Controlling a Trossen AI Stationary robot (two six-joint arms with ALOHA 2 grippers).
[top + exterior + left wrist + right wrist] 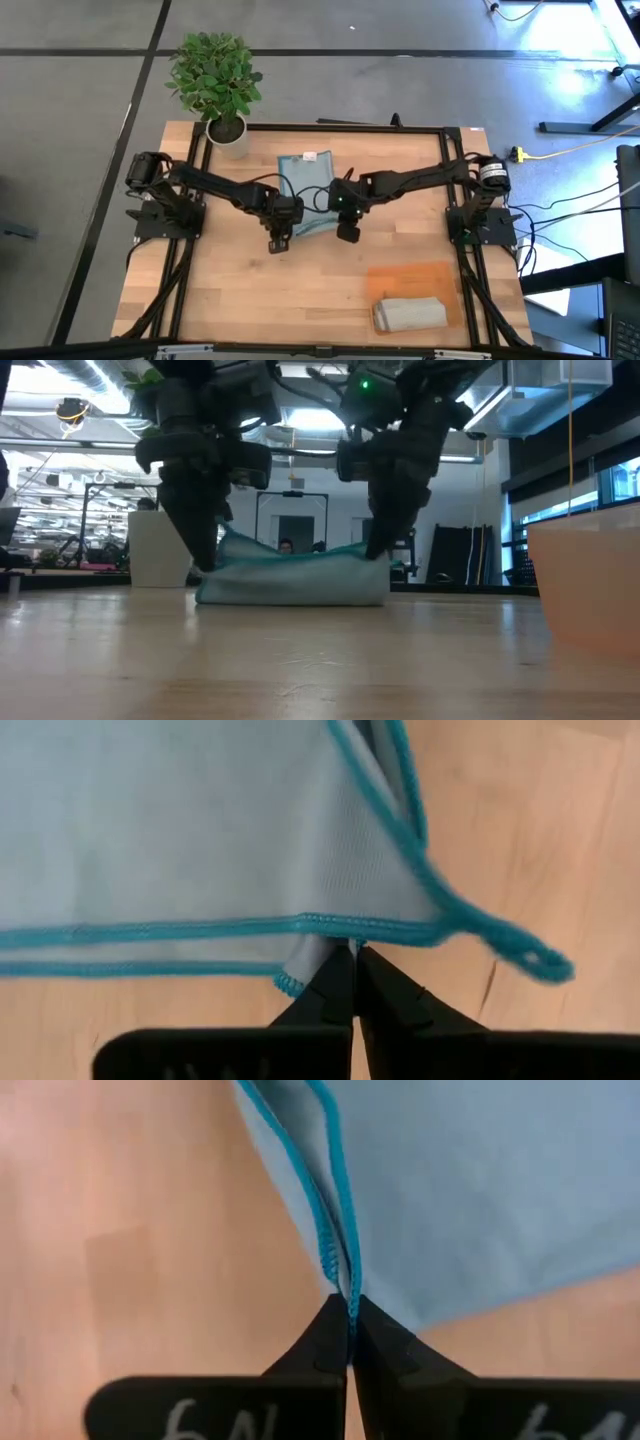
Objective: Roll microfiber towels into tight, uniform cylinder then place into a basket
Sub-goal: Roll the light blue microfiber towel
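Left hand (352, 960), right hand (350, 1312) both pinched tight on blue towel (305, 180) hem; bare tabletop (250, 290) nearside.

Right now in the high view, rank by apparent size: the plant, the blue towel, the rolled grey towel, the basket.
1. basket
2. plant, close to the basket; hard to separate
3. blue towel, partly hidden by the arms
4. rolled grey towel
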